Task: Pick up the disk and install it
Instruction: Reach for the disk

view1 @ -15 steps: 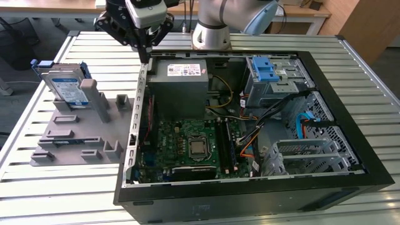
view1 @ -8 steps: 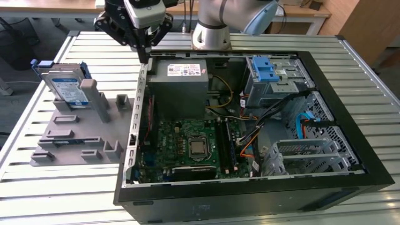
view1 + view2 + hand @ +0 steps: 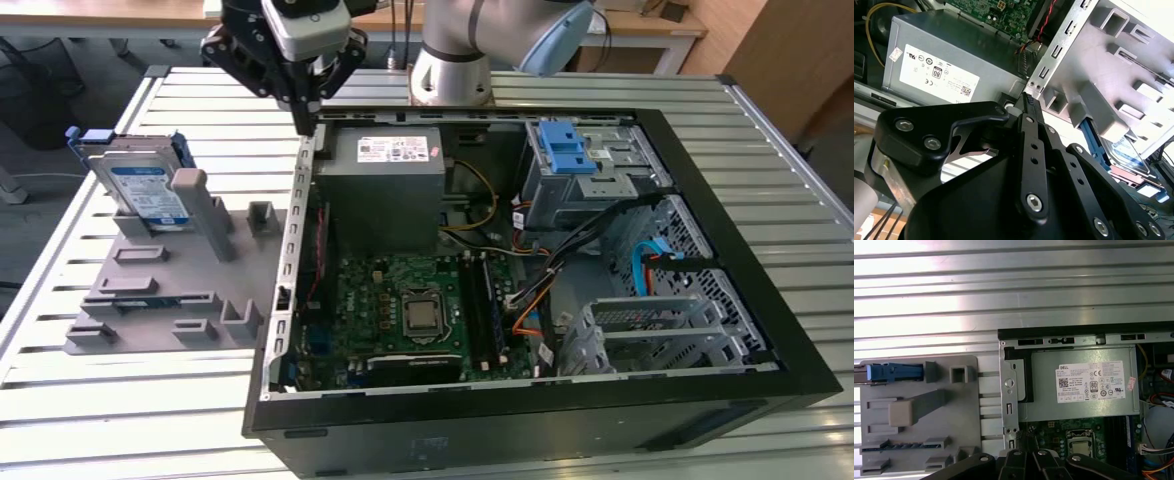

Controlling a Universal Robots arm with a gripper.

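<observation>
The disk (image 3: pixel 140 185), silver with a white-and-blue label and a blue bracket, stands upright in a slot of the grey holder plate (image 3: pixel 160 300) at the exterior view's left, beside the open computer case (image 3: pixel 534 400). My gripper (image 3: pixel 310 118) hangs over the case's back left corner, to the right of the disk and apart from it. Its fingers are shut with nothing between them. In the first wrist view the disk (image 3: pixel 889 372) shows edge-on and the gripper (image 3: pixel 1026 457) is over the case wall. The second wrist view has the gripper (image 3: pixel 1026 100) near the holder and part of the disk (image 3: pixel 1128 150).
Inside the case are a grey power supply (image 3: pixel 387 185) with a white sticker, the motherboard (image 3: pixel 400 310), a metal cage with a blue latch (image 3: pixel 581 155), a drive bay (image 3: pixel 654 325) and loose cables. The case stands on a slatted metal table (image 3: pixel 120 400).
</observation>
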